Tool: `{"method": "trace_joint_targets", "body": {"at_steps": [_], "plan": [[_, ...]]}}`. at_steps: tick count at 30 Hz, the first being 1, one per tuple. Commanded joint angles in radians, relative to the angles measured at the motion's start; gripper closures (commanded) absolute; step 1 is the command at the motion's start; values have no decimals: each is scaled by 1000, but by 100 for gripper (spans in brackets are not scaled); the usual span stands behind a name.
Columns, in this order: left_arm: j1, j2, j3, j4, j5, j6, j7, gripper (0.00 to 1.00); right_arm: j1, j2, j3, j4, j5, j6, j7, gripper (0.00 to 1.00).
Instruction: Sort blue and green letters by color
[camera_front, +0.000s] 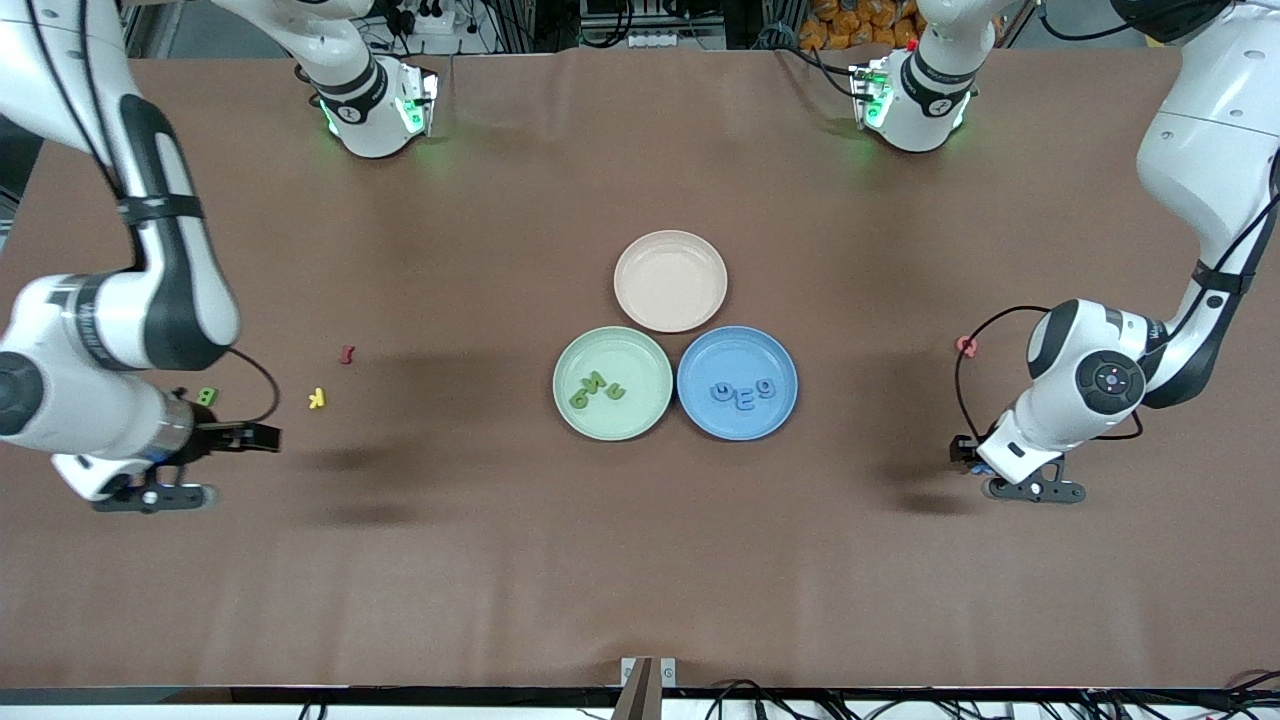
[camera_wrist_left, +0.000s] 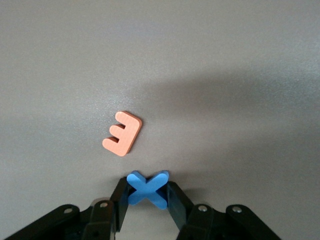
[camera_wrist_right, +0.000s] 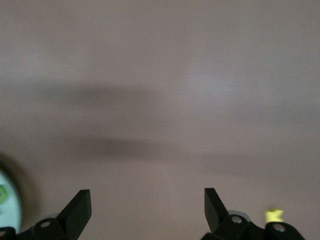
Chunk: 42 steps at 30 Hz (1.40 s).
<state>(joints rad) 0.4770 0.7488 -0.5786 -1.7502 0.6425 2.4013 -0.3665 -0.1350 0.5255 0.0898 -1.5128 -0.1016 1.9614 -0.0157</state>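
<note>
Brown covering spans the whole bench (camera_front: 640, 560), and from the front view I note three plates grouped at its middle. A pink plate (camera_front: 670, 281) lies farthest from the camera and holds nothing I can see. Nearer, side by side and touching, lie a green plate (camera_front: 612, 383) toward the right arm's end and a blue plate (camera_front: 737, 382) toward the left arm's end. I count three green letters (camera_front: 597, 388) in the green plate and three blue letters (camera_front: 743, 392) in the blue plate. Toward the right arm's end a dark red letter (camera_front: 347, 353) and a yellow letter (camera_front: 317, 398) lie near each other on the bench, and a fourth green letter (camera_front: 206, 396) lies just beside the right arm's wrist. Toward the left arm's end a pink letter (camera_front: 965, 345) lies on the bench. The left hand (camera_front: 968, 455) is low at the bench; the right hand (camera_front: 262, 437) is above bare bench near the yellow letter.

From the left wrist view, I record the left hand pinching a blue X (camera_wrist_left: 147, 189) between its fingertips (camera_wrist_left: 120, 200), with an orange E (camera_wrist_left: 123, 133) flat on the bench just beside it, apart from it.

From the right wrist view, I record the right hand (camera_wrist_right: 145, 205) spread wide over bare bench, holding nothing.
</note>
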Motion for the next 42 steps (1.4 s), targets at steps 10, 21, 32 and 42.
{"method": "trace_joint_targets", "body": {"at_steps": [10, 21, 32, 42], "plan": [[-130, -31, -116, 41, -26, -113, -415, 93, -43, -73, -117, -118, -3, 72, -6, 0], [-296, -34, -170, 47, -26, -212, -695, 89, -118, -171, -125, -381, -3, 365, -6, 0], [-406, -32, -225, 47, -27, -364, -841, 88, -160, -197, -125, -575, -3, 609, -7, 0], [-471, -23, -224, 46, -26, -372, -879, 0, -195, -180, -125, -661, -3, 671, -47, 0]]}}
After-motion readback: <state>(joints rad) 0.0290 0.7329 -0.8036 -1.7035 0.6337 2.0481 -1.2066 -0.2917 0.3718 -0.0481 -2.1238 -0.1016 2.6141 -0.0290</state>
